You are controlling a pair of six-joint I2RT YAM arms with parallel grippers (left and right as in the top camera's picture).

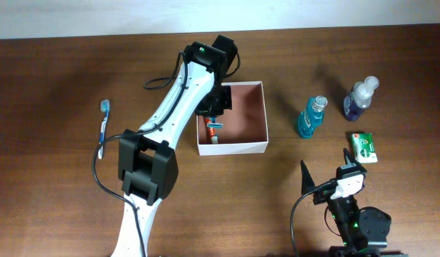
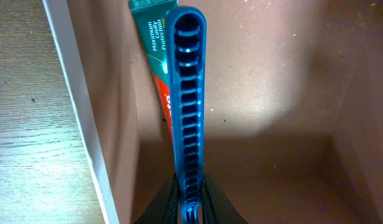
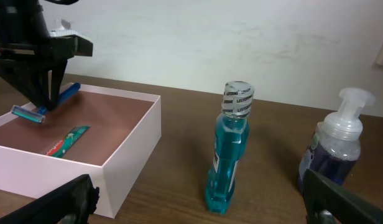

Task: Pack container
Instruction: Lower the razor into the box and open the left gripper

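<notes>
The container [image 1: 234,148] is a shallow white-walled box with a pinkish-brown floor [image 2: 272,74], standing mid-table. My left gripper [image 1: 213,111] reaches down into its left side, shut on the handle of a blue razor [image 2: 186,99]. In the left wrist view both fingers [image 2: 213,202] press the handle's near end. From the right wrist view the razor [image 3: 55,101] hangs tilted well above the floor, head lowest. A red and green toothpaste tube [image 2: 155,50] lies flat beneath it. My right gripper [image 1: 325,158] rests open at the near right, nothing between its fingers.
A teal mouthwash bottle [image 1: 311,118] and a purple pump bottle [image 1: 358,98] stand right of the container. A small green box [image 1: 363,146] lies near my right gripper. A blue toothbrush [image 1: 103,128] lies at the far left of the wooden table.
</notes>
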